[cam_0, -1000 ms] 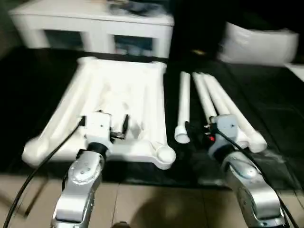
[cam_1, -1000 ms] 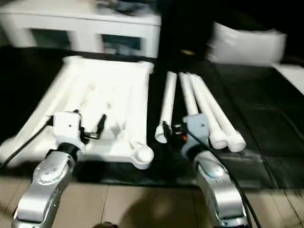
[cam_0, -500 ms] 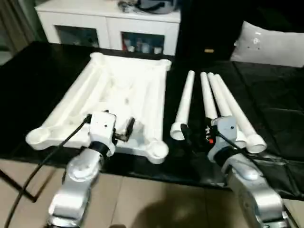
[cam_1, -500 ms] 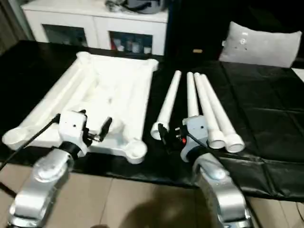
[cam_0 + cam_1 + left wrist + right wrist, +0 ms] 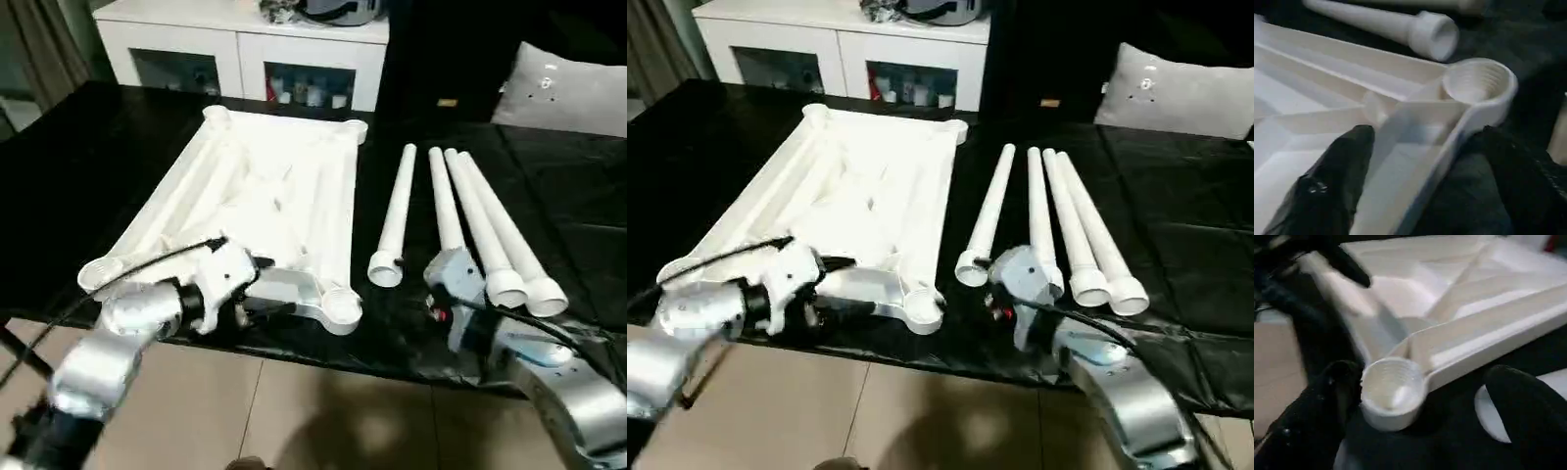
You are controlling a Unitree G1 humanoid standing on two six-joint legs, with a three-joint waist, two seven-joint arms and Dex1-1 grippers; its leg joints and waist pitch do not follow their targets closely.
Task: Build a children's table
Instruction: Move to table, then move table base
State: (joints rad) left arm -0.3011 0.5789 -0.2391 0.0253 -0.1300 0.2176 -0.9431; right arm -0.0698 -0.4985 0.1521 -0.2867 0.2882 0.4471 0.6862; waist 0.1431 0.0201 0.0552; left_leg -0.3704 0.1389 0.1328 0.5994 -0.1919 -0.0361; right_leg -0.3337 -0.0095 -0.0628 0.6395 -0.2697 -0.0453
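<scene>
Looking down over my silver forearms, I saw the white plastic tabletop lying upside down on the black-covered counter, ribbed underside up, with a round socket at each corner. The near right socket was threaded inside, ringed with fine grooves. To the right of the tabletop lay the four legs: one leg a little apart, just beside the tabletop's right edge, and the other three legs close together further right, fanning slightly, their wider open ends toward me. They were long, smooth, tapered white tubes.

My left gripper stood wide at the tabletop's near edge, one black finger over the ribbed inside and the other outside the rim, the rim between them; I could not tell whether either pad touched it. My right gripper was spread wide too, holding nothing, low over the black cloth near the open end of the lone leg.

Behind the counter stood a white cabinet with glass doors, small things blurred on top. A grey pillow rested at the far right. The black cloth looked shiny and faintly wrinkled near its front edge, and pale flooring showed below it.
</scene>
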